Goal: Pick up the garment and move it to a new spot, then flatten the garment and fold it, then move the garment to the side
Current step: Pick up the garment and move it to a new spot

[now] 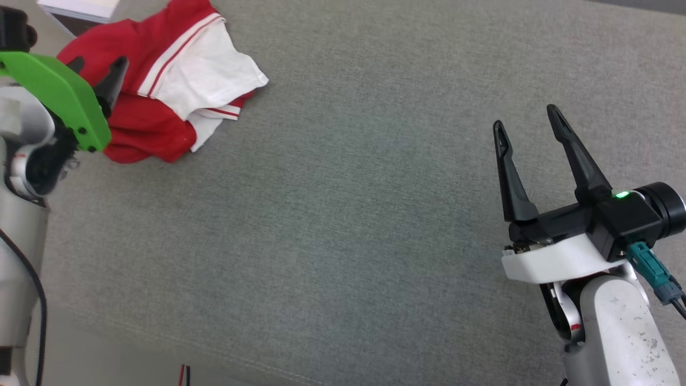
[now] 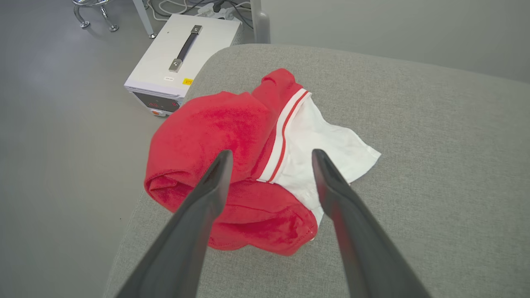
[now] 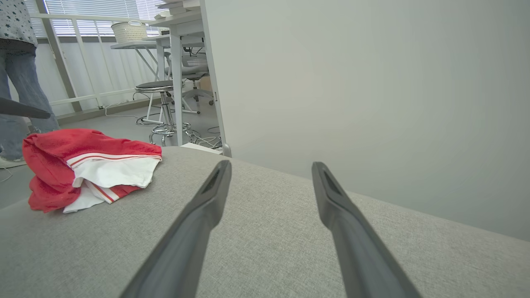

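On grey fabric surface (image 1: 343, 214), crumpled garment (image 1: 144, 123) at corner, white box (image 2: 207, 49) on floor (image 2: 62, 132)

Left gripper (image 1: 96, 67), upper left of frame: jaws spread wide, empty. Right gripper (image 1: 527, 119), lower right: jaws spread wide, empty, pointing up-frame.

Red T-shirt (image 1: 142, 126), crumpled into a loose, rounded heap, not yet flattened or folded. Lies at the far left of the grey padded surface (image 1: 375, 214), close to its rounded corner and edge. Shows one white sleeve (image 1: 206, 69) spread on top toward the right, edged with red-and-white striped trim, with more white cloth peeking out beneath.
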`<state>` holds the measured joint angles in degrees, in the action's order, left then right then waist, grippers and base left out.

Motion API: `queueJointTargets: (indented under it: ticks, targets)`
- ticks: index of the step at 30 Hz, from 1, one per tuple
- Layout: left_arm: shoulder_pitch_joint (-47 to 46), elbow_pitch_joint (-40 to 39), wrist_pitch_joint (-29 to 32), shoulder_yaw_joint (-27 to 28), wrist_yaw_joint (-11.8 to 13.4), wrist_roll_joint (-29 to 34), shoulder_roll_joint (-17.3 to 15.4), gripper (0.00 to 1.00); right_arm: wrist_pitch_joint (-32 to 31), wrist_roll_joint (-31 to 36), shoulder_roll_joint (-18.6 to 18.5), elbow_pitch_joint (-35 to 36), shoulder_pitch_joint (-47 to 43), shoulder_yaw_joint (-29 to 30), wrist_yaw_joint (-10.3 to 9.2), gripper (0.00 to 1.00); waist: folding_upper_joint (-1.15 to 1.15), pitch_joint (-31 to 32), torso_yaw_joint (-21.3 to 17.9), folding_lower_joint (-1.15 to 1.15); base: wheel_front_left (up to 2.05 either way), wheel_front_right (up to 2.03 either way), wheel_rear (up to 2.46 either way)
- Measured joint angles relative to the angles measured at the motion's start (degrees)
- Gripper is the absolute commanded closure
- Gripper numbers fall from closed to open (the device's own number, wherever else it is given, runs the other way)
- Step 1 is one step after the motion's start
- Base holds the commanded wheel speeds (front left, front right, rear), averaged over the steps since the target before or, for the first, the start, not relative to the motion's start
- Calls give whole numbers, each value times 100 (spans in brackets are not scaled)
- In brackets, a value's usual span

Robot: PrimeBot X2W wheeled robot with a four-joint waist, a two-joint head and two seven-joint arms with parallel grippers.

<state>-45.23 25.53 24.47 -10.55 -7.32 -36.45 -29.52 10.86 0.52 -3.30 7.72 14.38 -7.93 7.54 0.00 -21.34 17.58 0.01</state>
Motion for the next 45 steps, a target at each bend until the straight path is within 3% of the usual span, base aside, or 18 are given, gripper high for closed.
queueJointTargets:
  ticks: [8, 12, 21, 22, 23, 31, 45]
  targets:
    - [-701, 867, 1301, -294, 0, -762, -456, 0, -46, 42, 0, 232, 108, -107, 0, 0, 0, -569, -479, 0, 0, 0, 0]
    - [-900, 1261, 1440, -503, 0, -857, -656, 0, -44, 53, 2, 259, 115, -122, 0, 0, 0, -793, -711, 0, 0, 0, 0]
    - [-1037, 1909, 1292, -946, 0, -1003, -704, 0, -26, 135, 1, 326, 115, -94, 0, 0, 0, -1167, -1018, -1, 0, 0, 0]
    - [-1059, 1933, 1338, -985, 1, -1090, -723, 45, -26, 135, 1, 327, 114, -93, 0, 0, 0, -1192, -1031, -1, 0, 0, 0]
    - [-1076, 1926, 1347, -1033, 1, -1204, -751, 100, -27, 137, 1, 328, 114, -89, 0, 0, 0, -1210, -1038, -1, 0, 0, 0]
    - [-1083, 1822, 926, -1372, 1, -1659, -773, 100, -26, 145, -8, 247, 113, -58, 0, 0, 0, -1049, -959, -1, 0, 0, 0]
    - [-1207, 1245, -1452, -1693, 0, -1513, -1183, 100, 260, -119, 30, -343, -57, 200, 0, 0, 0, 3, -925, -1, 0, 0, 0]
